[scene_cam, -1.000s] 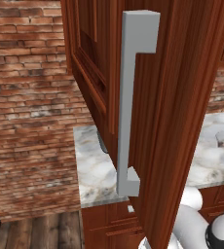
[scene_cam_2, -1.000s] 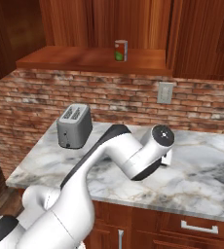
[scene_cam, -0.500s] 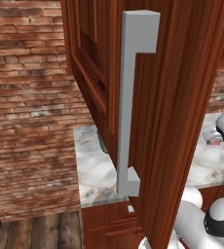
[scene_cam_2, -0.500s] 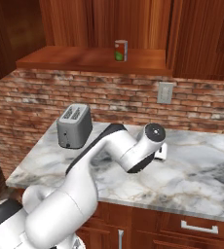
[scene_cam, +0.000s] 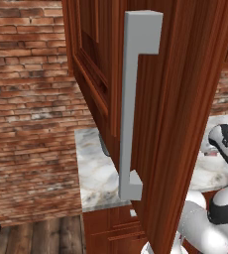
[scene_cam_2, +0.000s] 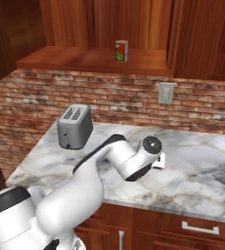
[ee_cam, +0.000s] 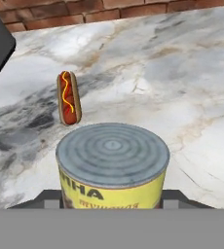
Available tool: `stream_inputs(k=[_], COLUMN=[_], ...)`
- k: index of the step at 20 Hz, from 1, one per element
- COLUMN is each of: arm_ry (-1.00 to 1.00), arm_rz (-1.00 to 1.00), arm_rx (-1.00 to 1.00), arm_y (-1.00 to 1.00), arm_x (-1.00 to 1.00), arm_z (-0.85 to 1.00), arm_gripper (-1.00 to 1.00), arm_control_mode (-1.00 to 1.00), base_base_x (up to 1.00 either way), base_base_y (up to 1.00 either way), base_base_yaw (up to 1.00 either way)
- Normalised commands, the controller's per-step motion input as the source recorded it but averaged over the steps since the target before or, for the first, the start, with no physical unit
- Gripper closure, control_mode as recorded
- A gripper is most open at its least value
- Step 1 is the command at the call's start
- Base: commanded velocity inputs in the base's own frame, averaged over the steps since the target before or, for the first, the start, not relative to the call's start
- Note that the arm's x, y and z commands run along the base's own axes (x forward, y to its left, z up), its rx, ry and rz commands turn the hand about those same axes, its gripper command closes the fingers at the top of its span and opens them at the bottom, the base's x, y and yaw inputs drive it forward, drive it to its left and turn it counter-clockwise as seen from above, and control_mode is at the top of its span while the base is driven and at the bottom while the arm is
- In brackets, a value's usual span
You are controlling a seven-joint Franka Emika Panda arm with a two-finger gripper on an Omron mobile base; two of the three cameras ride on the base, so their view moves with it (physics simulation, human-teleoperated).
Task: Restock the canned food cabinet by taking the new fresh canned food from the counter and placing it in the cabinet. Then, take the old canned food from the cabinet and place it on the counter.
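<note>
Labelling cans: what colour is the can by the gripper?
Yellow, grey ribbed lid; hand view.

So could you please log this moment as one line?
gripper: astride yellow can | can: upright on counter | hot dog: beyond

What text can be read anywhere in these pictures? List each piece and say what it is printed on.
"NNA": large dark letters on the yellow can in the hand view; the start of the word is cut off by the can's curve.
A smaller line of red print sits beneath it on the same label, too blurred to read.
The can on the shelf in the right base view has a label too small to read.
</note>
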Motion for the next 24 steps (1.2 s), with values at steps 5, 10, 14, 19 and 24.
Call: stream_inputs(k=[5,10,14,19,24], arm_ry=[-0.11,-0.04,0.0,0.0,0.02], arm_rz=[0.0,0.0,0.0,0.0,0.0], arm_rx=[-0.07,-0.06,-0.03,-0.01,0.0], arm_y=[0.0,0.0,0.0,0.0,0.0], arm_x=[0.32,0.23,0.14,0.0,-0.02], arm_z=[-0.47,-0.43,-0.17,0.01,0.35], arm_gripper=[1.0,1.0,-1.0,-1.0,-1.0], arm_control_mode=[-1.0,-1.0,-1.0,-1.0,-1.0], base_base_x=[0.0,0.0,0.0,0.0,0.0], base_base_y=[0.0,0.0,0.0,0.0,0.0], base_base_yaw=[0.0,0.0,0.0,0.0,0.0])
